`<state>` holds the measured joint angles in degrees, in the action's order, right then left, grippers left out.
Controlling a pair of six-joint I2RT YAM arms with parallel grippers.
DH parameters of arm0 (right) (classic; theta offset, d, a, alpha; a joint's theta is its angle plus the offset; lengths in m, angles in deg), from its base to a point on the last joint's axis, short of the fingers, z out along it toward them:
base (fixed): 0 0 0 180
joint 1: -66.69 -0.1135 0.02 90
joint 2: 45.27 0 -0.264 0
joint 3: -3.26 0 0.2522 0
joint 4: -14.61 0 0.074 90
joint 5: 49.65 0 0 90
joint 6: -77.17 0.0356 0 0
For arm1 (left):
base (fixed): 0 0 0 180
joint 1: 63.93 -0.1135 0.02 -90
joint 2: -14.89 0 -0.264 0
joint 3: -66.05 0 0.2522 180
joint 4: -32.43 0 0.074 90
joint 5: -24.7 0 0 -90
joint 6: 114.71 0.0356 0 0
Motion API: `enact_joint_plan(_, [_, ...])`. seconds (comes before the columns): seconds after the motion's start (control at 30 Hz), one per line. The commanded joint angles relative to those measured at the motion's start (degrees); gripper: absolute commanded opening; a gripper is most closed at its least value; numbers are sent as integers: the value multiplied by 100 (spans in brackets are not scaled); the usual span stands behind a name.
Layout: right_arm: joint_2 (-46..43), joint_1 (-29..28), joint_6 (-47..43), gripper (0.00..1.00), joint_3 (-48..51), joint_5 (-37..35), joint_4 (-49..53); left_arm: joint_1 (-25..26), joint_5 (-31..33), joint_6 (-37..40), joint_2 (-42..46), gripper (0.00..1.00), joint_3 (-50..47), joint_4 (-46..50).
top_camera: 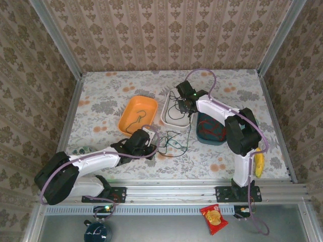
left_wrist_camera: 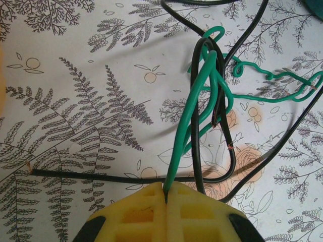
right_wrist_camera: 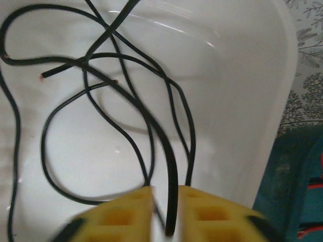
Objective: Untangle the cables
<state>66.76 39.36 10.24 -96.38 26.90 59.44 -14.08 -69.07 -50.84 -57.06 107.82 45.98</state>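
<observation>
Floral table (top_camera: 101, 96) from above, trays on it. Wrist views only — left gripper (left_wrist_camera: 165, 194) pinching green cable (left_wrist_camera: 189, 116), right gripper (right_wrist_camera: 164, 197) open around black cable (right_wrist_camera: 169, 156).

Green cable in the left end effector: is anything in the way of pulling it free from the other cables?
Yes. Just beyond the left end effector, a black cable runs along the green cable and is twisted with it at the bend.

The left arm (top_camera: 86, 164) and the right arm (top_camera: 237, 133) are built of white links and black joints, with black base plates (top_camera: 237, 193). A thin lilac hose (top_camera: 215, 80) is run along each. The fingers (left_wrist_camera: 136, 214) are moulded yellow, with square grid recesses.
</observation>
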Motion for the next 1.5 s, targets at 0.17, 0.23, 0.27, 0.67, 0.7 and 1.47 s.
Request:
enact_joint_plan(0.17, [-1360,-40,157,48,375,41,93,36,32,102,-69,0,187,41])
enact_joint_plan(0.23, [-1691,-53,264,48,726,194,134,35,25,111,-66,0,196,43])
enact_joint_plan(0.27, [-1924,-53,325,48,951,325,155,38,25,108,-66,0,196,34])
enact_joint_plan(0.67, [-2847,-318,329,44,3158,2931,-303,30,-25,190,-113,0,238,21])
enact_joint_plan(0.7, [-2759,-349,281,43,3202,3042,-369,34,-35,195,-127,0,255,32])
enact_joint_plan(1.47, [-2717,-501,78,38,3520,2506,-178,34,-123,207,-290,0,407,49])
